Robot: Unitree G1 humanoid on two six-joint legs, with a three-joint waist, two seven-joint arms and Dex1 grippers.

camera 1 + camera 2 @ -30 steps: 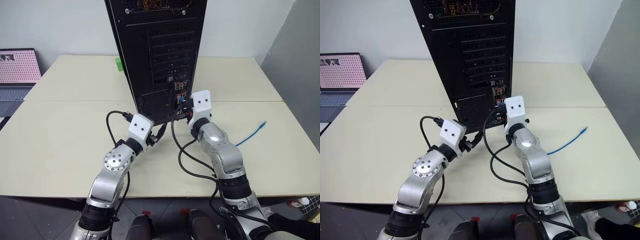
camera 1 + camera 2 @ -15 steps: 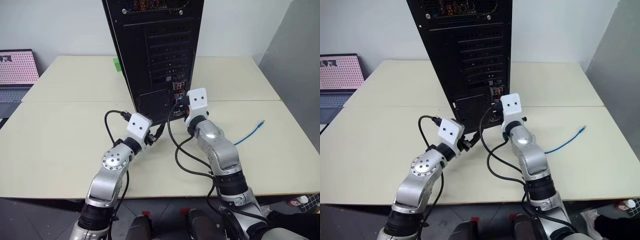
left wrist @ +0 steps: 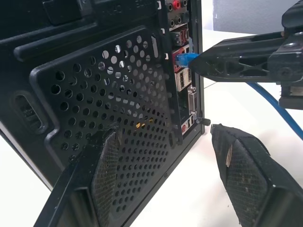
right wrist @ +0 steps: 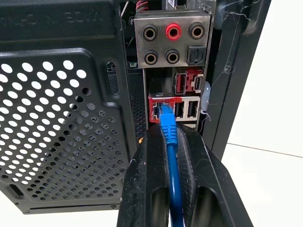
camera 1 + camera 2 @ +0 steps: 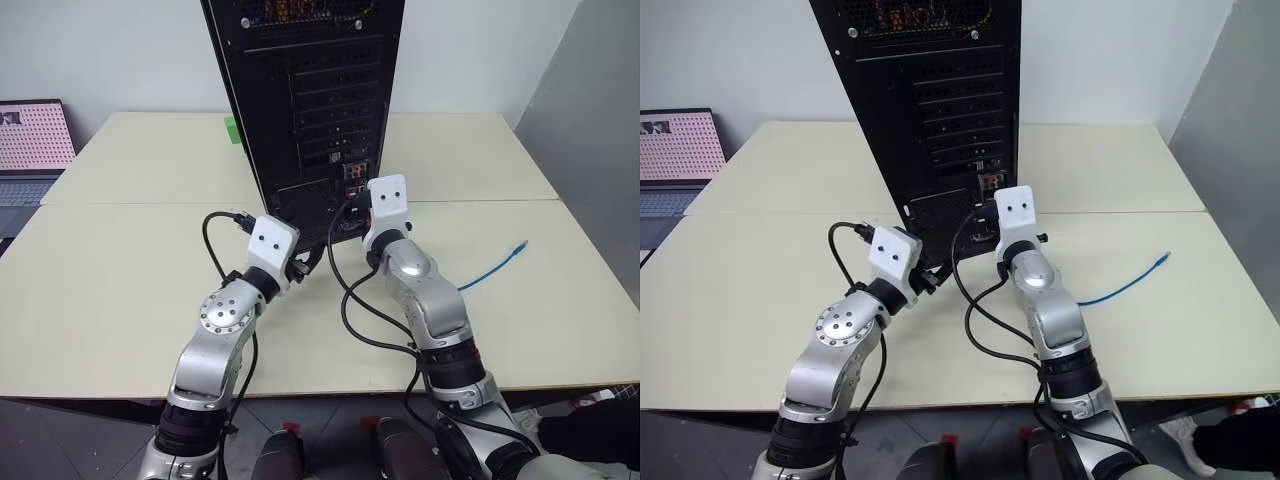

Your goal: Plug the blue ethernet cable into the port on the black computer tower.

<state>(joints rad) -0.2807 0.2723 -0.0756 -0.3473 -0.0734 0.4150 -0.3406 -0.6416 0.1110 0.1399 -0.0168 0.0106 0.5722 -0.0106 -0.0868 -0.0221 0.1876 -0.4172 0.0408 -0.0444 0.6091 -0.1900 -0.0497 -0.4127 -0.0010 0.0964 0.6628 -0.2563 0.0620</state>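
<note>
The black computer tower (image 5: 310, 90) stands upright on the table with its perforated rear facing me. My right gripper (image 4: 170, 135) is shut on the blue ethernet cable (image 4: 173, 189) just behind its plug (image 4: 166, 120). The plug's tip is at the mouth of the port (image 4: 156, 112), a red-framed socket in the connector strip; how deep it sits I cannot tell. The rest of the cable trails right across the table (image 5: 488, 270) to its free end (image 5: 520, 245). My left gripper (image 3: 164, 131) hangs open near the tower's lower rear corner, holding nothing, with its fingers (image 3: 106, 175) close to the mesh.
Audio jacks (image 4: 173, 32) and red and silver USB sockets (image 4: 187, 109) crowd the strip around the port. A laptop (image 5: 30, 140) sits at the far left. A small green object (image 5: 235, 128) lies left of the tower. The table's far right has bare surface (image 5: 560, 300).
The whole picture has shifted a little with the camera. Both grippers hold their places and states, the right one still shut on the cable at the connector strip.
</note>
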